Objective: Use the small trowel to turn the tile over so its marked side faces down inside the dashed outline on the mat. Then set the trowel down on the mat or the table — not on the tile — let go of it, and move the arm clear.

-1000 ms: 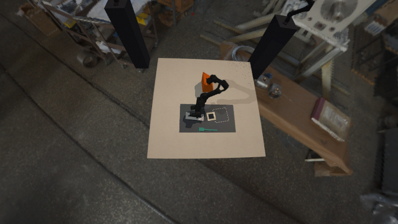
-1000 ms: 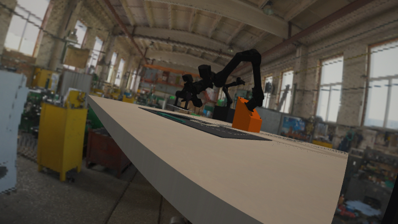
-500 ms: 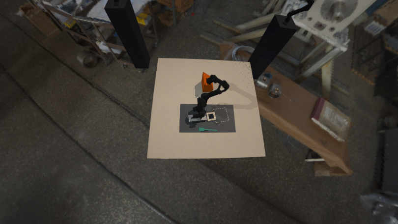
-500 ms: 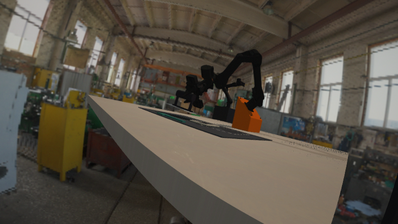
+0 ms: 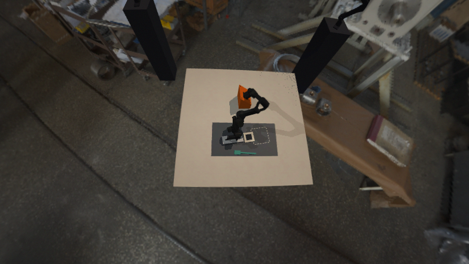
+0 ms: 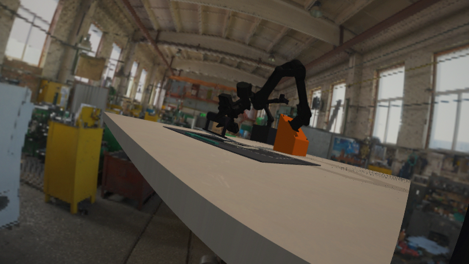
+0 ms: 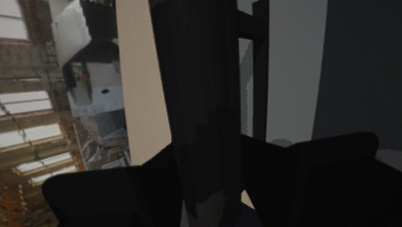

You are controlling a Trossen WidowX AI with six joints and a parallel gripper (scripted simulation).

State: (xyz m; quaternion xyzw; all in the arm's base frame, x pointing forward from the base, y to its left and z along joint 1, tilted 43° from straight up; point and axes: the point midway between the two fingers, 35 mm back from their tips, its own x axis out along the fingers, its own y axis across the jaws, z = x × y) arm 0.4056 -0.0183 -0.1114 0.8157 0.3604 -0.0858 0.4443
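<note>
My gripper (image 5: 231, 134) (image 6: 226, 126) (image 7: 204, 137) is shut on the dark handle of the trowel (image 7: 199, 75). Its light grey flat blade (image 5: 228, 140) (image 6: 215, 132) sits low over the left part of the dark mat (image 5: 219, 150) (image 6: 278, 157). The cream tile (image 5: 248, 137) lies just right of the blade with its black square mark facing up. It touches the left side of the dashed outline (image 5: 268, 135), which has nothing inside it. In the wrist view the handle hides most of what lies beyond it.
A green trowel-shaped tool (image 5: 244, 152) (image 6: 200, 136) lies on the mat's front strip. The arm's orange base (image 5: 242, 98) (image 6: 288, 140) stands behind the mat on the beige table (image 5: 203, 98) (image 6: 262, 203). Two black posts (image 5: 150, 39) (image 5: 319, 48) stand beyond the table's back corners.
</note>
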